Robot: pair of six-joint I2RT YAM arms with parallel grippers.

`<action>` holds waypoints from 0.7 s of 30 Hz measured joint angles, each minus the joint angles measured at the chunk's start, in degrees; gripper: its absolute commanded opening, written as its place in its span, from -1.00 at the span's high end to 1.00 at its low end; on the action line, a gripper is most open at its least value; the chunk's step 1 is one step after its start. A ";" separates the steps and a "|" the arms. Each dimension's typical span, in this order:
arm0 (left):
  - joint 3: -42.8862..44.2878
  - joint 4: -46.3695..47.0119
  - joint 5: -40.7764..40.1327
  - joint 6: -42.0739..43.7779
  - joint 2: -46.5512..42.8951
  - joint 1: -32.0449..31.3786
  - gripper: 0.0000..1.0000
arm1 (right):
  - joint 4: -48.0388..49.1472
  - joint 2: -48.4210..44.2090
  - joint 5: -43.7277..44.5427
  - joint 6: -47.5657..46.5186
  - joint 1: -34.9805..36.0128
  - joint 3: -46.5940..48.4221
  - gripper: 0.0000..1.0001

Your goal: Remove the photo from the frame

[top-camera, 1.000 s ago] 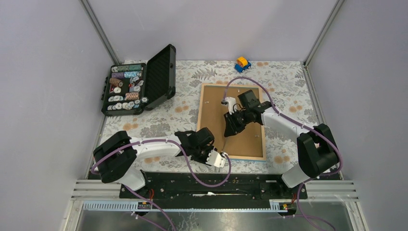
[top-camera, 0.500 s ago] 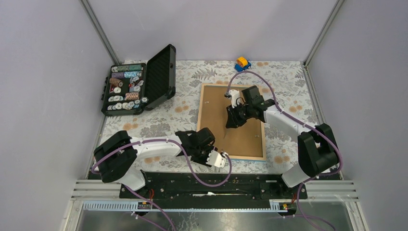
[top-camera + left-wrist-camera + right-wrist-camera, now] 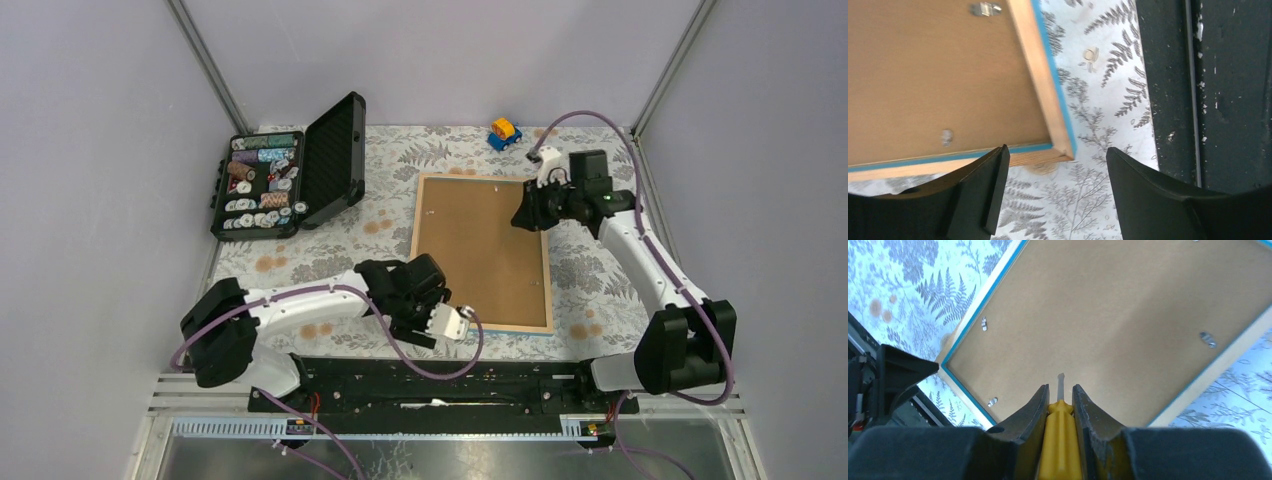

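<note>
- Pale grey walls close in my workspace, and a tablecloth printed with grey ferns and orange blossoms (image 3: 380,225) covers the table.
- I see the large rectangular frame with a light wood rim, thin turquoise edge and brown fibreboard back (image 3: 480,250) lying face down near the middle of the cloth; the photo itself is hidden from me.
- Small metal clips (image 3: 1207,339) sit on the board's edges.
- My left gripper (image 3: 1053,192) hovers at the frame's near corner with its black fingers (image 3: 980,185) spread wide, holding nothing.
- My right gripper (image 3: 1060,405) is above the frame's far right corner, clamped on a yellow-handled screwdriver (image 3: 1060,440) whose thin metal blade pokes out over the board.
- An open black case of poker chips (image 3: 285,175) stands far left, well apart.
- A small blue and orange toy car (image 3: 504,132) rests by the back wall.
</note>
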 measured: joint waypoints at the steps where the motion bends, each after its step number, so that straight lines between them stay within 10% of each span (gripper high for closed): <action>1: 1.57 -1.46 0.00 -0.55 -0.46 0.04 -0.64 | -0.96 -0.57 -0.46 0.00 -1.53 0.72 1.00; 12: 27.96 -8.48 5.53 -12.48 -0.87 14.12 -0.73 | -6.40 -4.59 -14.47 1.70 -4.37 3.10 1.00; 21: 38.97 -9.09 12.46 -26.05 4.13 12.57 -0.66 | -6.36 -6.38 -22.32 3.69 0.74 -2.62 1.00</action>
